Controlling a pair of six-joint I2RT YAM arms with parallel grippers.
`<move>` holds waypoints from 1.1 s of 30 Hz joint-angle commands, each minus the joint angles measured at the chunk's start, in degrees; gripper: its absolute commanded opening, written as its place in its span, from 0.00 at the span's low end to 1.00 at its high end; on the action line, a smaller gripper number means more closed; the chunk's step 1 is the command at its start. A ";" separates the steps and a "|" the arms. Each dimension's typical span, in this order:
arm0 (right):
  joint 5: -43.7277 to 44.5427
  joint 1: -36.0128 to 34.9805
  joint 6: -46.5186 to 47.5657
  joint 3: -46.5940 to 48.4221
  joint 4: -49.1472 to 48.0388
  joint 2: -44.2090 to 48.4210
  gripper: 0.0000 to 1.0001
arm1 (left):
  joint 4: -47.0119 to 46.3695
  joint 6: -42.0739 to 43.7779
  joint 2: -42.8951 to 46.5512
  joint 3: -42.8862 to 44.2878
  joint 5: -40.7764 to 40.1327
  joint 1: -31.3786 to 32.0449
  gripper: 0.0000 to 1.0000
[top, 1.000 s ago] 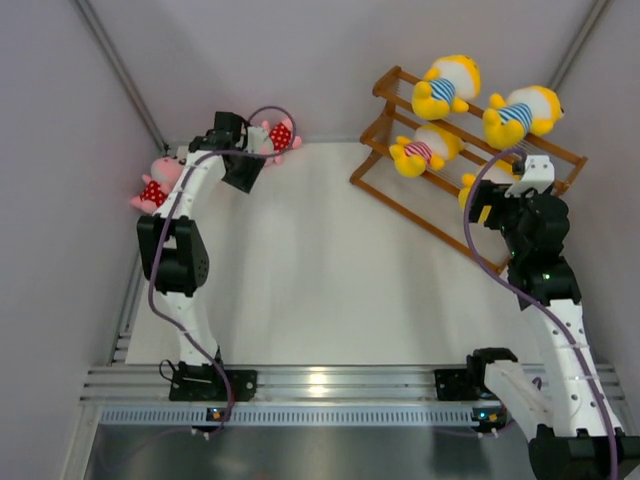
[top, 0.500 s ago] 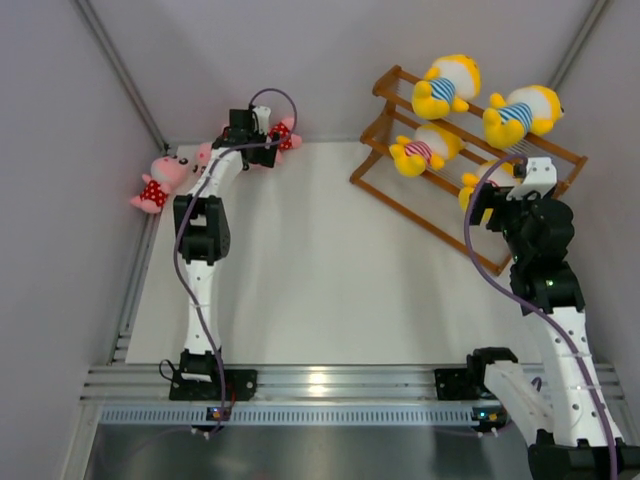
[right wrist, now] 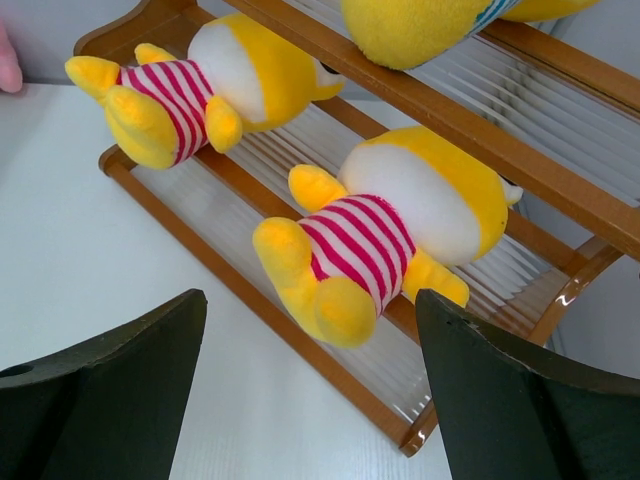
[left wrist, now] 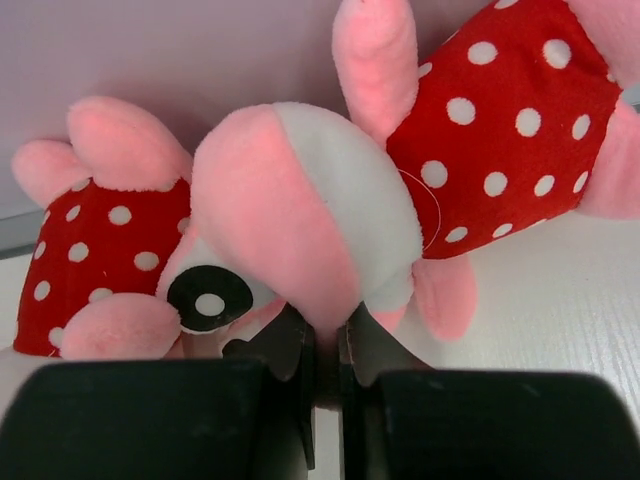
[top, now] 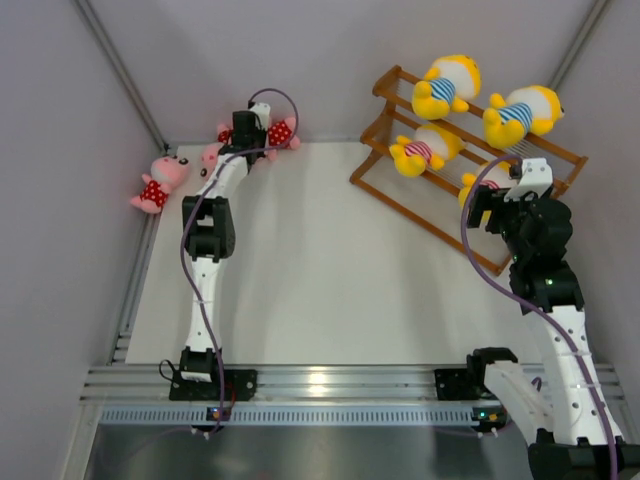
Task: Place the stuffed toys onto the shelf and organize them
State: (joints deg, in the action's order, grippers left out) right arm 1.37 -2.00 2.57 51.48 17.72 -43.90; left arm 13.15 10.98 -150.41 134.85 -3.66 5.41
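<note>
hidden or unclear: from above, a yellow plush doll in a pink-and-white striped shirt (top: 472,185) on the lowest tier is mostly covered by the right arm. the right wrist view shows it whole, lying on the slats. a top-tier yellow doll (right wrist: 420,25) is cut off at that view's upper edge.

the left claw (left wrist: 325,335) blocks the bottom of its own view. its fingers are pinched together on a fold of pink plush under the head of a pink plush doll in a red white-dotted outfit (left wrist: 300,210). cannot tell which dotted body that head belongs to. a second pink dotted doll (left wrist: 90,230) is pressed against it on the left. both lie at the far wall. a third pink doll (top: 158,183) lies apart, by the left wall.

the right claw (right wrist: 310,310) is spread wide and holds nothing, just in front of the low-tier doll.

the brown wooden two-tier slatted shelf (right wrist: 560,185) stands in the far right corner.

surface: plain white tabletop (top: 320,280). room: pale grey walls (top: 330,40) close in on three sides.
</note>
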 commanded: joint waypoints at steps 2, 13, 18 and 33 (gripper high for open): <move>-1.19 0.16 0.42 3.01 0.12 1.62 0.86 | -4.80 0.53 5.55 -5.35 3.40 -0.93 0.00; -19.34 -0.28 4.46 10.03 7.32 3.82 0.86 | 7.84 11.48 40.35 -40.05 32.89 -1.02 0.00; -32.28 -4.05 5.87 17.24 12.08 -0.65 0.84 | 28.01 25.82 56.76 -51.16 42.50 -0.84 0.00; -39.68 -37.72 6.40 17.95 -3.64 -26.32 0.85 | 58.39 37.18 71.04 -53.81 49.72 1.00 0.00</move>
State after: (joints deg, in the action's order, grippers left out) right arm -34.06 -37.19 8.99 68.77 21.74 -68.90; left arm 66.19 45.87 -82.02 81.80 43.00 5.96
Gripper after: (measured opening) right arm 0.850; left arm 0.147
